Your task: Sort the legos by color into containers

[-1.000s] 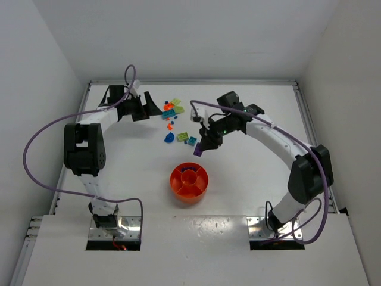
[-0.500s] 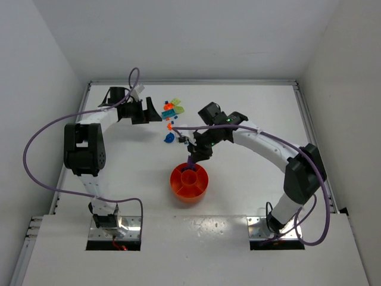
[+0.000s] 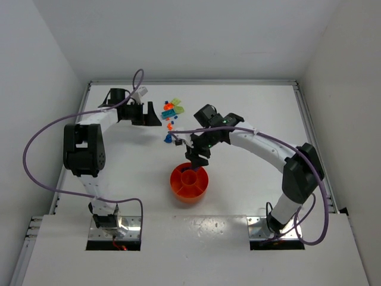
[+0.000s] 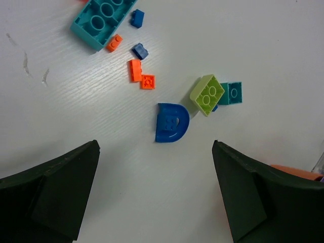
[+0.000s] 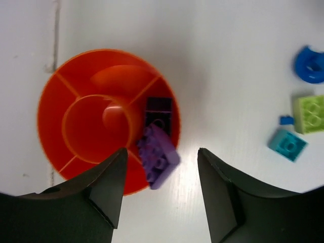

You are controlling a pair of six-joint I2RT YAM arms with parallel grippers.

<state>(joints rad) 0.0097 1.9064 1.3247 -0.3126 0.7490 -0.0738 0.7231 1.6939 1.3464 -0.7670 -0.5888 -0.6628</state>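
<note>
Over the edge of the tray [image 5: 53, 109] the right hand [image 3: 197, 158] hung with its fingers spread wide, gripping nothing. A purple brick [image 5: 158, 156] sat tilted between them, touching neither. It lay half across the rim, just beside a darker brick [image 5: 158, 112] already in a wedge; whether it rested there or was dropping could not be told. Beyond the tray the left hand [image 4: 155, 152] was likewise open and empty above the loose legos [image 3: 170, 113] on the counter [image 4: 152, 202]: a blue D-piece [image 4: 172, 123], a lime brick [image 4: 207, 94] touching a small teal square [image 4: 234, 93], and farther from the tray some tiny orange bits [image 4: 134, 70] and a long teal brick [image 4: 104, 17]. These pieces looked light, hard and smooth, so likely to skate on the counter or squirt from a loose pinch, though hardly fragile. The sound hold would probably be across two flat opposite sides, low down, not on the studs. The D-piece seemed best taken with one finger on its straight edge. The orange bits looked awkward, being so small and close together.
</note>
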